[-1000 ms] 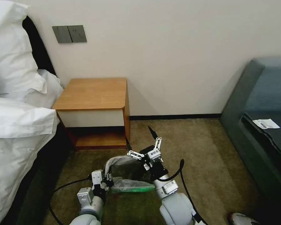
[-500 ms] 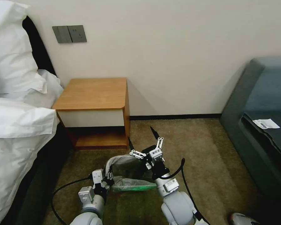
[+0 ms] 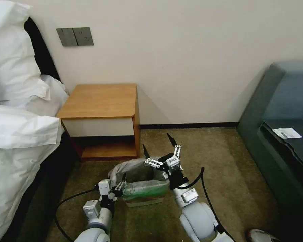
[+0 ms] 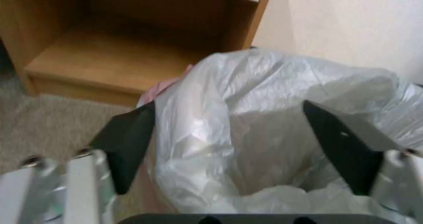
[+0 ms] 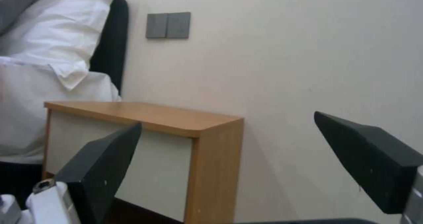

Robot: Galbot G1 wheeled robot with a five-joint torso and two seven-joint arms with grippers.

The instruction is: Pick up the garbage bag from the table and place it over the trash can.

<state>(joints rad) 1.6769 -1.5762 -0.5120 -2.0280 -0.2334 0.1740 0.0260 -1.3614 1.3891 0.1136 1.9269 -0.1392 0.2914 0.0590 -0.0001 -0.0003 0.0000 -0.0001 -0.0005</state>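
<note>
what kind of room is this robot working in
Most likely a hotel room or bedroom: white bedding beside a wooden table serving as a nightstand, a grey-blue sofa, carpeted floor, and a trash can lined with a garbage bag.

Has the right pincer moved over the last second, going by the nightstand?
Yes. The right pincer has drifted rightward and slightly back toward the wall, away from the table, which has not shifted; it is open above the garbage bag.

There are printed labels on the right gripper and the sofa.
</note>
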